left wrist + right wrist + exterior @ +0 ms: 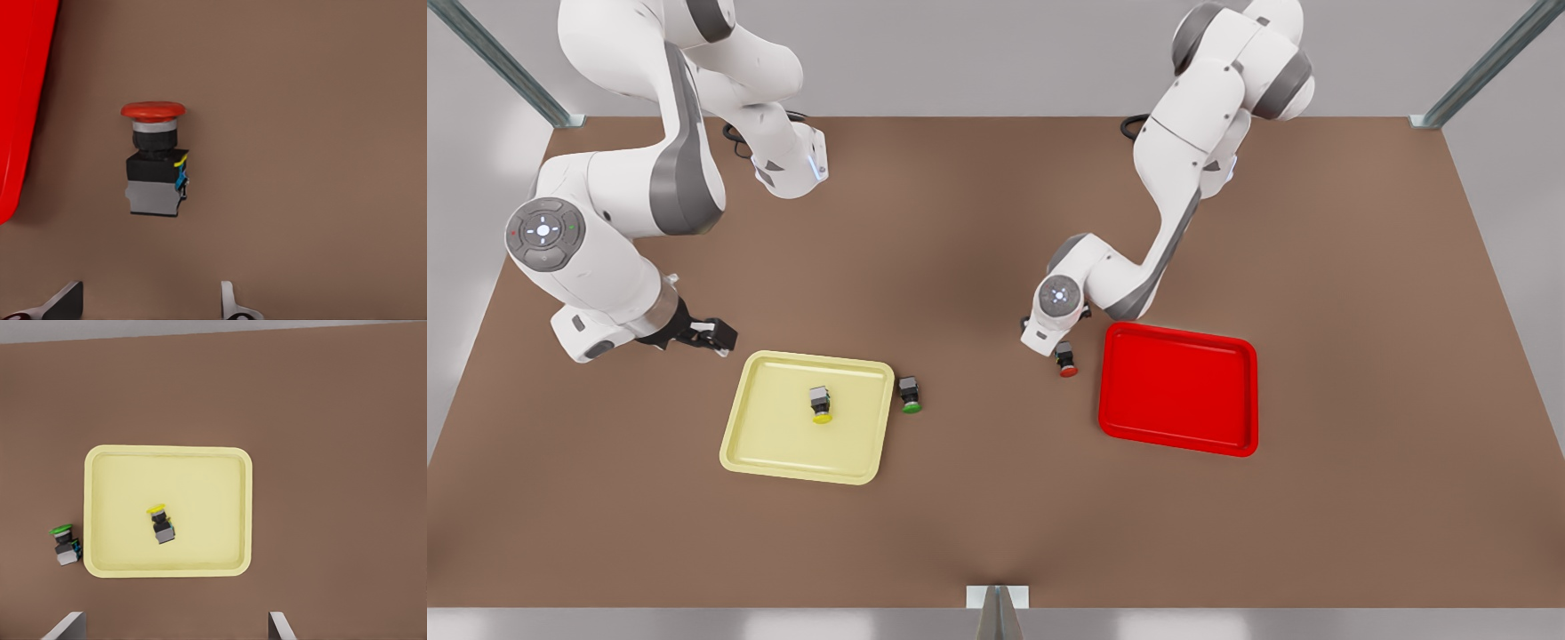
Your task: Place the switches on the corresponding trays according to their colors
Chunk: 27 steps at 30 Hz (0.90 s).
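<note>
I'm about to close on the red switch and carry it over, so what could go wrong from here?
1. The red-capped switch lies on its side ahead of the left pincer's open fingers; a squeeze might roll or twist it.
2. It lies close to the red tray; a low carry might catch the rim.
3. The right pincer waits open near the yellow tray, where the yellow-capped switch lies.
</note>
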Motion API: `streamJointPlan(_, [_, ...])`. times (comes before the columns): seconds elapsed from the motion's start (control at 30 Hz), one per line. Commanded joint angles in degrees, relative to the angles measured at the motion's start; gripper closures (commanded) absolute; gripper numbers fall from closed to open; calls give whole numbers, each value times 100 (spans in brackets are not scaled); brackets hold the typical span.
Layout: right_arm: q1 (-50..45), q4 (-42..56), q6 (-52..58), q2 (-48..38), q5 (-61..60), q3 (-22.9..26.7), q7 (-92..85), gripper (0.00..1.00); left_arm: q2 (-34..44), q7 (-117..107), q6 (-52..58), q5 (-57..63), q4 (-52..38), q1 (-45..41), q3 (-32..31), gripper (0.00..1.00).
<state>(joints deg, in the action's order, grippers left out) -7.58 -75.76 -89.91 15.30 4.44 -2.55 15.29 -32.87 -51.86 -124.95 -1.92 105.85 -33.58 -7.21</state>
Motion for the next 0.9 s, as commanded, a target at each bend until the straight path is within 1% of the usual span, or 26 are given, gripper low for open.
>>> streamJointPlan(0.0, [2, 0, -9, 0, -5, 0, 0, 0, -1, 0, -12, -10, 14, -8, 0, 1])
streamJointPlan(0.2, [2, 0, -9, 8, -5, 0, 0, 0, 26, 79, -170, -10, -153, -351, -35, 1])
streamJointPlan(0.3, [-6, 0, -9, 8, -5, 0, 0, 0, 8, 360, -161, 8, -161, -167, -18, 1])
streamJointPlan(0.43, [-6, 0, -9, 8, -5, -9, 0, 0, -176, 360, -73, -10, -601, -219, 0, 1])
streamJointPlan(0.47, [-6, 0, -9, 8, -5, -18, 0, 0, -282, 378, 41, -1, -820, -202, 0, 1])
streamJointPlan(0.5, [-15, 0, -9, 8, -5, -18, 0, 0, -440, 474, 489, -1, -1295, -176, 17, 1])
streamJointPlan(0.63, [-15, 0, -9, 8, -5, -18, 0, 0, -765, 563, 569, 8, -1717, -184, 35, 1])
streamJointPlan(0.73, [-15, 0, -9, 17, -5, -18, 0, 0, -818, 791, 568, -98, -1682, -53, 26, 1])
streamJointPlan(0.77, [-15, 0, -9, 8, -5, -18, 0, 0, -774, 774, 665, -124, -1647, 61, 26, 1])
streamJointPlan(0.8, [-15, 0, -9, 17, -5, -18, 0, 0, -748, 747, 910, -483, -1638, 219, 26, 1])
streamJointPlan(0.87, [-15, 0, -9, 8, -5, -18, 0, 0, -713, 747, 1140, -520, -1629, 360, 35, 1])
